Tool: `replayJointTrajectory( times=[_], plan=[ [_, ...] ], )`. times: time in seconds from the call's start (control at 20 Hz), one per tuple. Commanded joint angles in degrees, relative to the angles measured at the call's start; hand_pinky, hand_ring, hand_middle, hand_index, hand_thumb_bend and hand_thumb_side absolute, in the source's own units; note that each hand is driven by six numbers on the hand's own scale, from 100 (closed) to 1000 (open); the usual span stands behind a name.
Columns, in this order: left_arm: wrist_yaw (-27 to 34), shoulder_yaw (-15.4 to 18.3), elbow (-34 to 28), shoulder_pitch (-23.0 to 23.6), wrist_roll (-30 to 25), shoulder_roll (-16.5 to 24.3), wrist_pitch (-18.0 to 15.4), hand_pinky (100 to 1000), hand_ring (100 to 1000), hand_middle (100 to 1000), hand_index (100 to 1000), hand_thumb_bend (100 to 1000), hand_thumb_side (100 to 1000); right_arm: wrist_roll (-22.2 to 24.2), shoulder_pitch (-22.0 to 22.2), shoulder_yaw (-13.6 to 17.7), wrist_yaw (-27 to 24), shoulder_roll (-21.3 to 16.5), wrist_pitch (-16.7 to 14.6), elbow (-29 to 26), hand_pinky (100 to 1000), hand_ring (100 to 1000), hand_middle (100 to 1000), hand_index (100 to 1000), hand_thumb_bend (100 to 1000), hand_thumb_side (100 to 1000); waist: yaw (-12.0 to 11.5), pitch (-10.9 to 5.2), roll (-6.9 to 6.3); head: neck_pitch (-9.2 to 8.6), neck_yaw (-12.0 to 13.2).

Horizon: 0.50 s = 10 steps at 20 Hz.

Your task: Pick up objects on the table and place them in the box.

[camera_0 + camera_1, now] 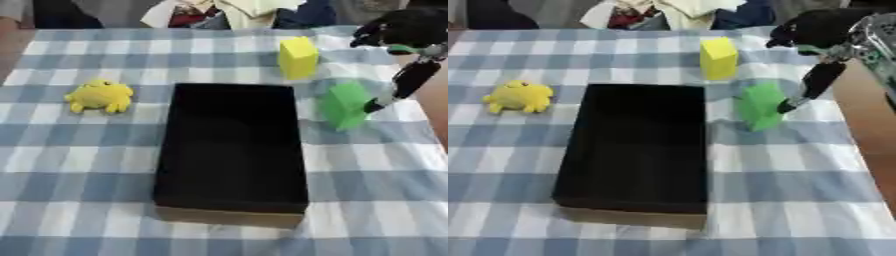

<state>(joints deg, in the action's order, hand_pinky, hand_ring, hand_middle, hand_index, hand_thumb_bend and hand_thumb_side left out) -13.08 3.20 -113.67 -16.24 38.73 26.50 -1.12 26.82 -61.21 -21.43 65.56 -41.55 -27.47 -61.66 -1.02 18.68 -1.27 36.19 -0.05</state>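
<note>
The box (232, 150), black and open-topped, lies mid-worktop (79, 165) with its long axis running away from the robot. A yellow plush toy (101, 96) sits well to its left, a yellow block (298, 57) beyond its far right corner. The green block (760, 106) stands just right of the box, and the right hand (820, 80) reaches down beside it, one straight finger touching its right face, nothing gripped. The right eye view shows that contact more plainly. The left hand shows in neither view.
</note>
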Motion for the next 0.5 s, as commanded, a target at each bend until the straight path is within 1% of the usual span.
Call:
replayJointTrajectory(
  times=[0.05,0.2,0.3,0.5],
  plan=[
    [-0.08,0.32,-0.92,-0.63,-0.38,1.62,-0.01,592,670,675,836,100,939,0.48,-1.23,0.46,0.61,0.09,-1.65,2.53,991,993,961,1000,732,746,-0.17,-0.9,-0.15,-0.4,-0.18],
    [-0.19,0.33,-0.92,-0.59,-0.72,1.61,0.09,592,670,673,835,100,940,1.75,-1.66,0.93,-0.36,0.5,-3.24,4.06,995,995,959,1000,700,759,-0.32,-0.82,-0.25,-0.36,-0.22],
    [-0.19,0.37,-0.92,-0.58,-0.8,1.62,0.2,592,670,673,835,100,940,3.0,-1.93,1.24,-1.35,0.48,-4.13,3.98,996,995,958,1000,693,759,-0.37,-0.79,-0.26,-0.26,-0.2],
    [-0.16,0.34,-0.92,-0.64,-0.87,1.58,0.28,592,670,673,834,100,939,5.34,-2.51,1.6,-3.02,0.6,-4.43,3.37,996,995,956,1000,664,763,-0.35,-0.78,-0.25,-0.32,-0.09]
  ],
)
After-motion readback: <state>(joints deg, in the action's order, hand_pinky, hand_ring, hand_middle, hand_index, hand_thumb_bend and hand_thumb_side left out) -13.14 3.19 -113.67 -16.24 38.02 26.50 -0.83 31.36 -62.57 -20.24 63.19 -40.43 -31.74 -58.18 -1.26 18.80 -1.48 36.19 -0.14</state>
